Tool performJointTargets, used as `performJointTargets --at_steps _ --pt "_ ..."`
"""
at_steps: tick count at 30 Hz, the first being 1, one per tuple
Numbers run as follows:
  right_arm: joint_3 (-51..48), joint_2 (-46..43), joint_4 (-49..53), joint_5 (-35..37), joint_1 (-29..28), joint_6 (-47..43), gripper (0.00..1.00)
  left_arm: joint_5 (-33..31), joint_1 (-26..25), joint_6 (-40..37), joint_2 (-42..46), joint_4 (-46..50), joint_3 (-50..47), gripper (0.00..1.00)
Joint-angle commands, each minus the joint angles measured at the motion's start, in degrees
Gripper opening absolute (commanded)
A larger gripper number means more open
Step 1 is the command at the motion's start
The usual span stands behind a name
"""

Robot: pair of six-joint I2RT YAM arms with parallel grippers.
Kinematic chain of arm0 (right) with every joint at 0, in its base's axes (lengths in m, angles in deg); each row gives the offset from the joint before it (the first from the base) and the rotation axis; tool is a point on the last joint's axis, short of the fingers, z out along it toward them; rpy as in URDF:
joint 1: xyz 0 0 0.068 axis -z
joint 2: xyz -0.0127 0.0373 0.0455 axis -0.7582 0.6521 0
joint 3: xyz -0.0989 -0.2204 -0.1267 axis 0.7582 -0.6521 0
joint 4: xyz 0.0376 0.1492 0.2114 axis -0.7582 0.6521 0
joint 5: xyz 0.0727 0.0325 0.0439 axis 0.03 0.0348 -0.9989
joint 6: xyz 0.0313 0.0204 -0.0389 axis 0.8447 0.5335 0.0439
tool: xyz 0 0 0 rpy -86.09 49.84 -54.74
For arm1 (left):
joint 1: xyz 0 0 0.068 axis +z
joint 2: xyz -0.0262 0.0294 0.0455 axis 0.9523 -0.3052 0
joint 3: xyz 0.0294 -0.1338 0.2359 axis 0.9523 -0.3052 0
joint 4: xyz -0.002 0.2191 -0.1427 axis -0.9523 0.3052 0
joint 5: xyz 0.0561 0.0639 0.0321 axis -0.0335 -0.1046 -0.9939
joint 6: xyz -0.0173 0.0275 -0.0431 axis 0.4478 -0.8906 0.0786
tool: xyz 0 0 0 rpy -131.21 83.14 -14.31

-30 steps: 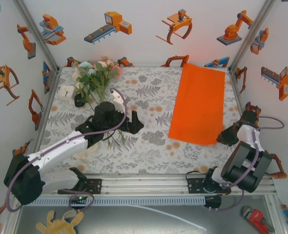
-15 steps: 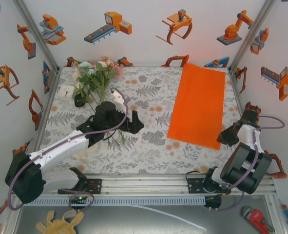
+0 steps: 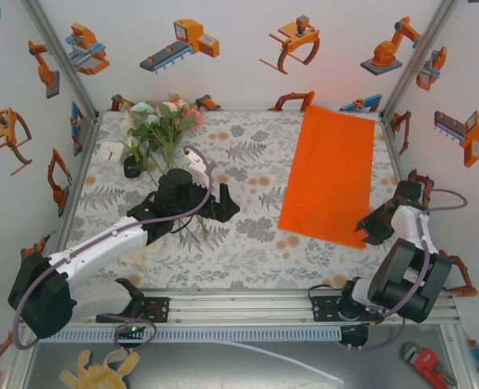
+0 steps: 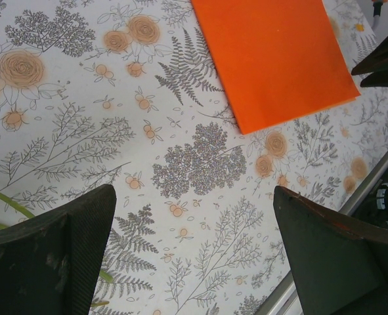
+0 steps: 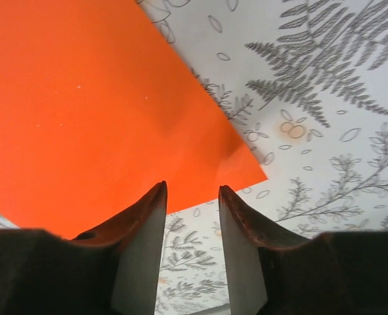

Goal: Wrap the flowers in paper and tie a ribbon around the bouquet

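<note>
Since a second ago the right gripper [image 3: 367, 233] has parted its jaws and slid a little toward the middle of the table, and the paper [image 3: 328, 174] has shifted slightly left at its near edge. That gripper now sits at the sheet's near right corner. From the right wrist, its two fingers [image 5: 144, 216] stand partway apart with a clear gap, and the orange edge of the paper [image 5: 82, 98] runs across that gap just past the tips. Nothing is clamped; whether the tips touch the sheet I cannot tell.

The left gripper [image 3: 219, 203] hangs spread as wide as it goes over the tablecloth [image 3: 247, 154], holding nothing. The flowers [image 3: 162, 121] lie at the far left of the table, blooms toward the back wall, their thin stems running under the left gripper. From the left wrist a green stem [image 4: 3, 200] shows just beside the left-hand finger [image 4: 49, 262], with the paper [image 4: 272, 52] well apart.
</note>
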Motion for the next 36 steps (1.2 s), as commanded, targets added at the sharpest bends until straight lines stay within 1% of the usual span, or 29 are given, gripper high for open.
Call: performJointTargets --at_steps 1,4,6,12,16,18,20,25,28,31,33,34,36 --pt "-0.13 -0.88 2.43 5.97 -0.09 -0.53 0.47 0.80 0.20 -0.13 1.27 -0.65 -0.37 0.97" --pt "-0.54 -1.18 1.90 8.14 0.05 -0.05 0.51 0.07 0.20 -0.17 1.65 -0.74 -0.97 0.97" --pt "-1.63 -1.34 0.24 7.03 0.39 0.26 0.54 0.01 0.41 -0.27 1.47 -0.90 -1.09 0.97" --pt "-4.04 1.01 -2.91 4.58 1.86 1.58 0.54 0.53 0.96 -0.65 0.56 -1.33 -1.01 0.97" --pt "-4.18 2.33 -4.29 3.89 1.97 2.25 0.48 1.02 1.39 -0.58 -0.17 -1.84 -1.09 0.97" --pt "-4.23 2.56 -4.82 3.49 1.98 2.85 0.40 1.20 1.50 -0.50 -0.57 -2.10 -1.10 0.97" --pt "-4.22 2.34 -5.29 3.27 1.98 3.10 0.35 1.42 1.49 -0.20 -0.89 -2.40 -1.28 0.97" --pt "-3.88 2.49 -5.40 2.49 1.97 3.36 0.28 1.69 1.63 0.42 -1.48 -3.16 -1.62 0.97" --pt "-4.05 2.46 -5.80 2.00 1.98 3.69 0.20 1.82 1.57 0.75 -1.93 -3.70 -1.59 0.97" --pt "-3.95 2.29 -5.45 2.12 1.98 3.68 0.08 2.12 1.60 0.94 -2.21 -3.97 -1.63 0.97" --pt "-3.96 2.14 -5.23 2.17 1.98 3.60 0.04 2.03 1.67 0.88 -2.25 -3.97 -1.63 0.97" --pt "-3.96 1.99 -5.14 2.17 1.98 3.68 0.00 2.08 1.72 0.83 -2.26 -3.99 -1.72 0.97" --pt "-3.92 1.82 -5.10 1.92 1.95 3.69 0.00 1.91 1.71 0.85 -2.24 -3.90 -1.69 0.97"
